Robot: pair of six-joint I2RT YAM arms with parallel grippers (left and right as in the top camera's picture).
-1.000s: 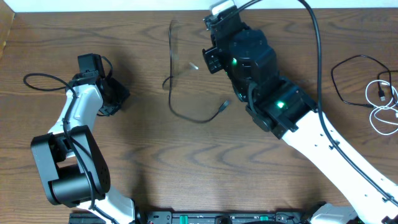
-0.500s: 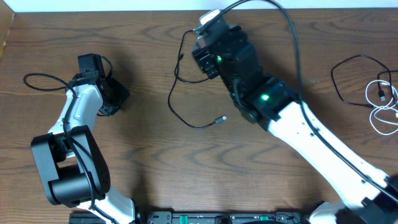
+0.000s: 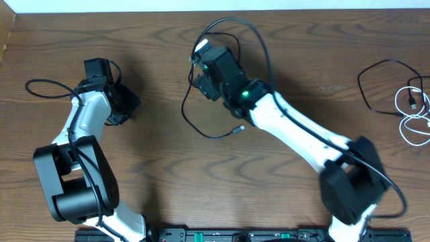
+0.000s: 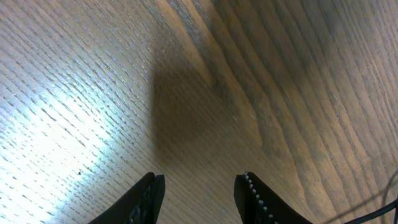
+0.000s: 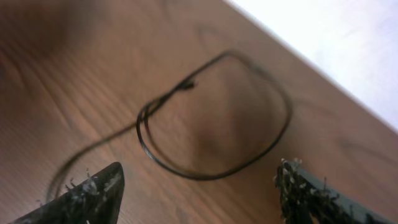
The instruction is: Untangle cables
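A thin black cable [image 3: 201, 133] lies in a loose curve on the wooden table, with its plug end [image 3: 238, 128] pointing right. My right gripper [image 3: 200, 67] hovers over the cable's upper end, open and holding nothing. Its wrist view shows the black cable [image 5: 211, 118] curled in a loop on the wood ahead of the open right gripper [image 5: 199, 183]. At the far right edge lie another black cable [image 3: 359, 84] and a white cable [image 3: 405, 128]. My left gripper [image 3: 127, 104] stays far left; the left gripper [image 4: 200, 190] is open over bare wood.
The right arm's thick black wire [image 3: 232, 27] arcs above its wrist near the table's back edge. The left arm's own wire [image 3: 40, 84] loops out at the far left. A white wall borders the back of the table [image 3: 134, 40].
My right gripper has opened and let the black cable go, and has swung left and down. The cable dropped from a raised strand into a loose curve. The left arm stayed still.
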